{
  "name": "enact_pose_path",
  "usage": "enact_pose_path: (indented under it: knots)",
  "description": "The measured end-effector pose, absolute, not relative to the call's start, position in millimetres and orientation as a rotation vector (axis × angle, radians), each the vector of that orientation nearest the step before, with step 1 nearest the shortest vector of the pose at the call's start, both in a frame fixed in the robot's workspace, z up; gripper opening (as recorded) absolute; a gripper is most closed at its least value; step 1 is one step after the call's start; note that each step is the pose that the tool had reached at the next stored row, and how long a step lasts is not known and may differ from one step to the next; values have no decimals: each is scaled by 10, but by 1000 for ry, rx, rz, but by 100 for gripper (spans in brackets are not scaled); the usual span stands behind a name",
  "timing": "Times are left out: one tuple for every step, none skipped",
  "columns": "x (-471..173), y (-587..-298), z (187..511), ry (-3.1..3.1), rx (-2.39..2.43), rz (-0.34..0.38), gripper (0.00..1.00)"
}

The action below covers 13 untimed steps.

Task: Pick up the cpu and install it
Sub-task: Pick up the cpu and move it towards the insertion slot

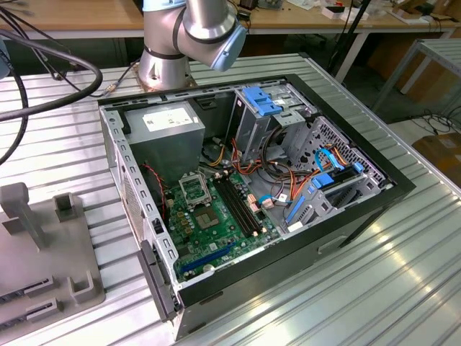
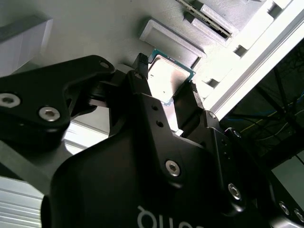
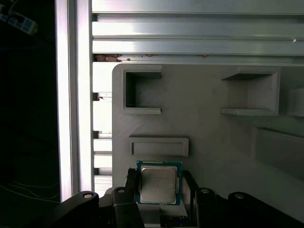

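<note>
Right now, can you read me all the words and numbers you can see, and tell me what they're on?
Nothing here can be read clearly.
On the power supply: a white label, print too small to read.
On the cpu: faint marks on its metal face, unreadable.
On the gripper: white letters on its black body, cut off at the picture's edge.
On the green circuit board: tiny markings, unreadable.

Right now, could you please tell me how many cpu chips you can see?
1. The cpu is at the gripper, over the grey parts tray, in both wrist views. Others could be hidden inside the computer case.
</note>
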<state>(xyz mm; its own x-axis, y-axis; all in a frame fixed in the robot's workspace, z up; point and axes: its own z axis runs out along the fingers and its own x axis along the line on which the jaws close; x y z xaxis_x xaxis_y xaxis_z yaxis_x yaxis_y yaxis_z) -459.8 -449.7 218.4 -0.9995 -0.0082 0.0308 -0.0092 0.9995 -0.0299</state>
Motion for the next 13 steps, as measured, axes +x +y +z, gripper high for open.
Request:
enact_pose_path:
  knots:
    - [-4598, -4497, 2185, -3111, 14, 47, 47]
    - [-4598, -4497, 2186, -3111, 14, 47, 47]
    - [-4598, -4497, 2187, -3111, 14, 47, 47]
    - [-4598, -4497, 2189, -3111, 14, 47, 47]
    - [-4598, -4497, 2190, -3111, 14, 47, 47]
    - [-4598, -4497, 2192, -3111, 14, 47, 47]
    - [-4598, -4497, 2194, -3111, 14, 47, 47]
    - [-4598, -4497, 2196, -3111, 14, 47, 47]
    - [-4598, -4497, 2197, -3111, 14, 47, 47]
    - [-4598, -4497, 2199, -3111, 13, 47, 47]
    - [-4598, -4497, 2201, -3111, 13, 47, 47]
    - [-4598, -4497, 2203, -3111, 13, 47, 47]
    - [-4598, -4497, 2204, -3111, 13, 47, 47]
